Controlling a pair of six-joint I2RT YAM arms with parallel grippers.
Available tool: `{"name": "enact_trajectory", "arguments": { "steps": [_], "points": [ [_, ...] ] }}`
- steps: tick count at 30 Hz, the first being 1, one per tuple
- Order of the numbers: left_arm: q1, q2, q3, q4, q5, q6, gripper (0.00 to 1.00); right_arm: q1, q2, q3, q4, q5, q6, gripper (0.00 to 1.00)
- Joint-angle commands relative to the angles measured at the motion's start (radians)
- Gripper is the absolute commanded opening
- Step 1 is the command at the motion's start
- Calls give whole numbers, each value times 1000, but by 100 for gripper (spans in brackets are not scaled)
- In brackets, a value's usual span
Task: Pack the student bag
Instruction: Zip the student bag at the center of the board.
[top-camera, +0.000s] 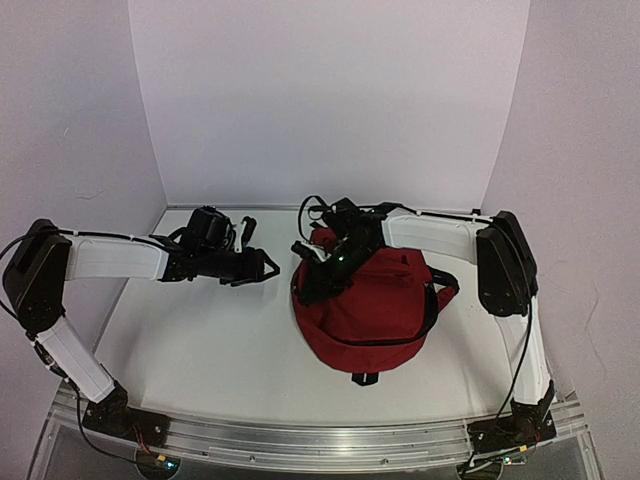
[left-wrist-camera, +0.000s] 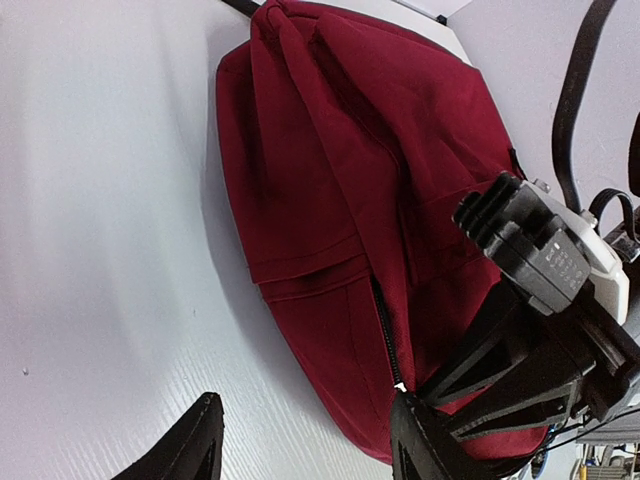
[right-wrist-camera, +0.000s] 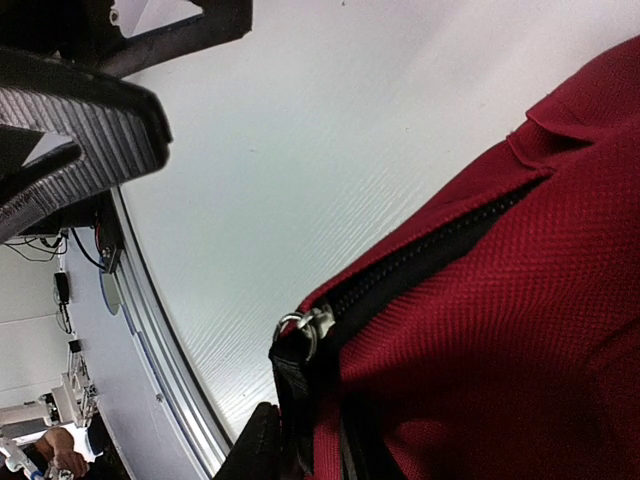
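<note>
Student bag (top-camera: 375, 305) sits centre-right on the worktop (top-camera: 200, 350). Left tool (top-camera: 266, 268) hangs just left of it, jaws moderately apart, holding nothing. Right tool (top-camera: 310, 270) is at the bag's left edge, jaws nearly closed, with the black zip pull (right-wrist-camera: 293, 372) clamped between the fingers (right-wrist-camera: 250, 450) at frame bottom.

I'm looking at a white worktop (top-camera: 200, 350) boxed in by plain, pale lilac panels: a back wall (top-camera: 330, 100), a left wall (top-camera: 60, 120) and a right wall (top-camera: 590, 120). A metal rail (top-camera: 320, 438) runs along the near edge. The light is soft and even.
</note>
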Motion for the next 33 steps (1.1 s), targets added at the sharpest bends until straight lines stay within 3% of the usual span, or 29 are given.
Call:
{"name": "enact_trajectory", "arguments": {
  "steps": [1, 7, 14, 21, 33],
  "points": [
    [8, 13, 43, 30, 24, -15, 57, -14, -56, 17, 8, -17, 4, 19],
    [9, 12, 49, 28, 28, -16, 56, -15, -43, 25, 8, -33, 6, 2],
    [15, 17, 37, 37, 41, -25, 57, -35, -70, 27, 9, -36, 7, 0],
    [17, 82, 75, 98, 165, -70, 65, -43, -100, 15, 9, -61, 6, 0],
    [16, 243, 145, 237, 291, -188, 64, -22, -115, -54, 9, -79, -4, 0]
  ]
}}
